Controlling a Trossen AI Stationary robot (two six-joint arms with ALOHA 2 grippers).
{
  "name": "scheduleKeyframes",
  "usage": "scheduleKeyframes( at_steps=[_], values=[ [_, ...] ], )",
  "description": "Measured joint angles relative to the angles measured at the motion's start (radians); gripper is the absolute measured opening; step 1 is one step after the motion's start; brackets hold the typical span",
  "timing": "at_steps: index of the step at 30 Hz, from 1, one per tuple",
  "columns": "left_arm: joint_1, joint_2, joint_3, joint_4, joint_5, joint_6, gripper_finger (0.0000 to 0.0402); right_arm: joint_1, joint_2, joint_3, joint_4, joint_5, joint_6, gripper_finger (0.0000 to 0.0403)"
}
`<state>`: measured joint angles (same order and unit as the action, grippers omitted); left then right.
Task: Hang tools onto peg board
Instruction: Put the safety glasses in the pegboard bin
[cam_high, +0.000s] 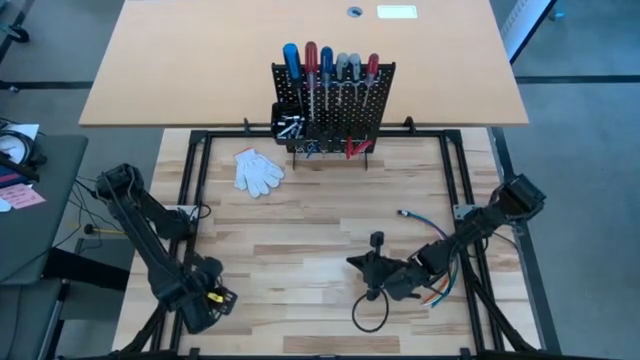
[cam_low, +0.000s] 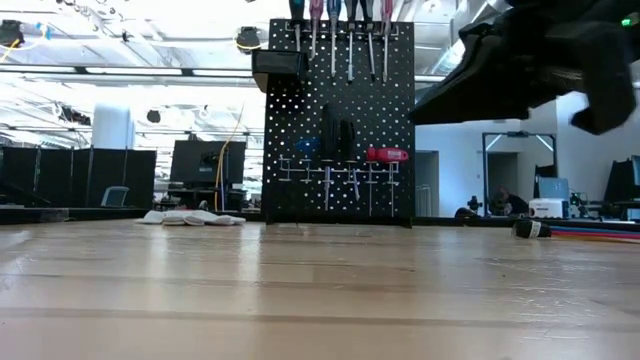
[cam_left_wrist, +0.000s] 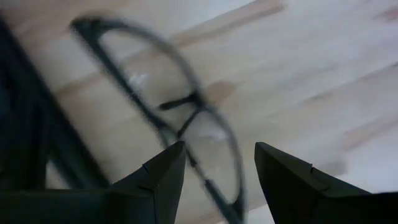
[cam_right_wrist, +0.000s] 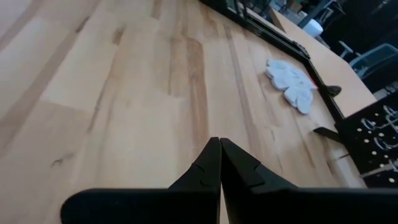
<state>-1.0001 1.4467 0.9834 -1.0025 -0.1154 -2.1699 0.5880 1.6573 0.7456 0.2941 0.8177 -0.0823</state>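
Black and perforated, the peg board (cam_high: 335, 108) stood upright at the table's far edge, screwdrivers (cam_high: 328, 68) hung along its top and red-handled pliers (cam_low: 387, 155) lower down. Just left of it lay a white glove (cam_high: 258, 171). Well in front of the board, the right gripper (cam_high: 358, 263) hovered empty, fingers pressed together, coloured cables (cam_high: 441, 252) beside it. Bare wooden planks (cam_high: 300, 230) stretched between. The left gripper (cam_left_wrist: 214, 171) was moving at the near-left corner, fingers apart, holding nothing.
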Motion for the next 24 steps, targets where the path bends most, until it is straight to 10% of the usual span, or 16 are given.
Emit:
scheduleKeyframes(
  at_steps=[14, 24],
  values=[
    [-0.046, 0.009, -0.216, 0.267, 0.069, -0.033, 0.0170, -0.029, 0.000, 0.000, 0.002, -0.008, 0.017, 0.0008],
    [0.031, 0.010, -0.210, 0.349, -0.117, 0.188, 0.0039, -0.006, 0.000, 0.000, -0.005, -0.009, 0.049, 0.0008]
  ],
)
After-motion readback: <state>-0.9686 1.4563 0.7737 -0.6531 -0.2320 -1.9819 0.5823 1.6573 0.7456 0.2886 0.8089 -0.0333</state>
